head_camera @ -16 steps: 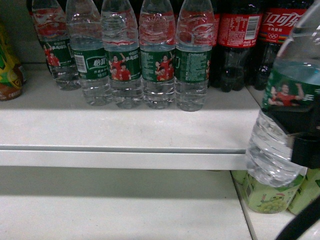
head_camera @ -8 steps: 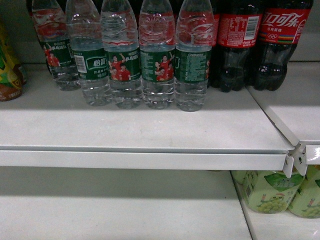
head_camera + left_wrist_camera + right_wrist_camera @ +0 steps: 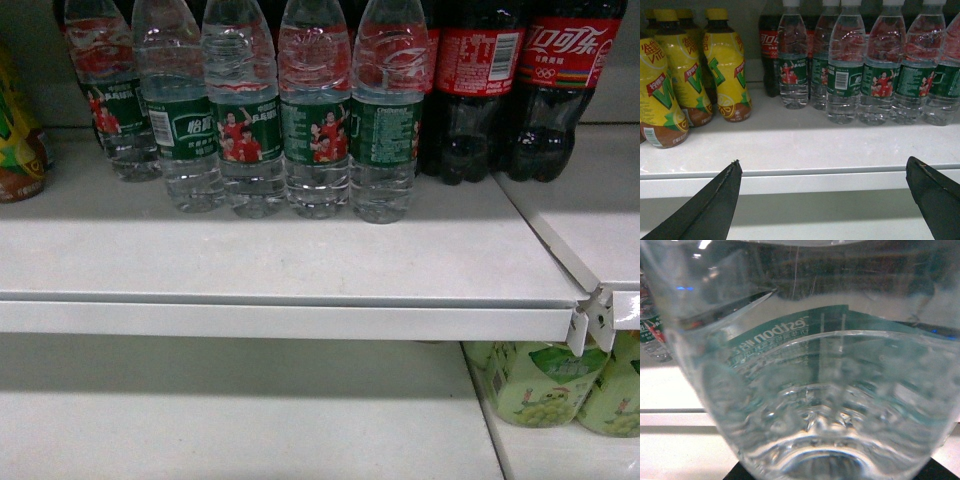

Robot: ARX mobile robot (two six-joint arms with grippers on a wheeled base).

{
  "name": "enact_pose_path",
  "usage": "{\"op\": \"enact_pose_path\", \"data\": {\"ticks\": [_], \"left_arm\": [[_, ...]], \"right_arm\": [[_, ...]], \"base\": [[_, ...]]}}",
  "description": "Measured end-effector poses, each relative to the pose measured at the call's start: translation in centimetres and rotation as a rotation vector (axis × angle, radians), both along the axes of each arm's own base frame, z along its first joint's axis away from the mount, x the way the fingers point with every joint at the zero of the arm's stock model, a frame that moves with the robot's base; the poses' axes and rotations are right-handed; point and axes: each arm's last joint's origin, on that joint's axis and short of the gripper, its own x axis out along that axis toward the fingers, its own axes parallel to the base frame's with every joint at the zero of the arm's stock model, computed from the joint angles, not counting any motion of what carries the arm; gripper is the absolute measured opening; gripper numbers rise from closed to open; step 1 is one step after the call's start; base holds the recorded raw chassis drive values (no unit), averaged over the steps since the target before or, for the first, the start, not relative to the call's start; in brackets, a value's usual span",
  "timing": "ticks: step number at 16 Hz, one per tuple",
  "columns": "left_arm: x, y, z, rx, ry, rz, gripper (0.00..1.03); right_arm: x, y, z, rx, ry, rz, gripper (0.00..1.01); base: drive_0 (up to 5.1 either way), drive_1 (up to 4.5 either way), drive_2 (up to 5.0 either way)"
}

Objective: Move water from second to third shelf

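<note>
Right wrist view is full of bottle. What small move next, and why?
Probably lower the water bottle toward the shelf below: it fills the right wrist view, apparently held in the right pincer, and has not been set down. The lower shelf looks bare in the head view.

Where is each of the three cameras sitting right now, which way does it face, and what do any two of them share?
Head: on the robot, facing the shelf slightly downward at water bottles and cola bottles; no arm shows.
Left wrist: faces the same shelf, yellow drink bottles at left; left gripper fingers spread at the bottom edge.
Right wrist: pressed against the held water bottle, filling the frame.
Shared: head and left wrist both show the bottle row.
</note>
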Motion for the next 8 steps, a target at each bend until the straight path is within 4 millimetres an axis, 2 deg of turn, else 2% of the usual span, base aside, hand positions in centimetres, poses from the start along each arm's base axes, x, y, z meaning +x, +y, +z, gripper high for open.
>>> {"op": "enact_pose_path", "data": {"ticks": [8], "left_arm": [[0.00,0.00,0.00,0.000,0.000,0.000,0.98]], "right_arm": [[-0.49,-0.40,0.14,-0.001,-0.027,-0.020,0.39]], "base": [[0.0,0.00,0.0]]}}
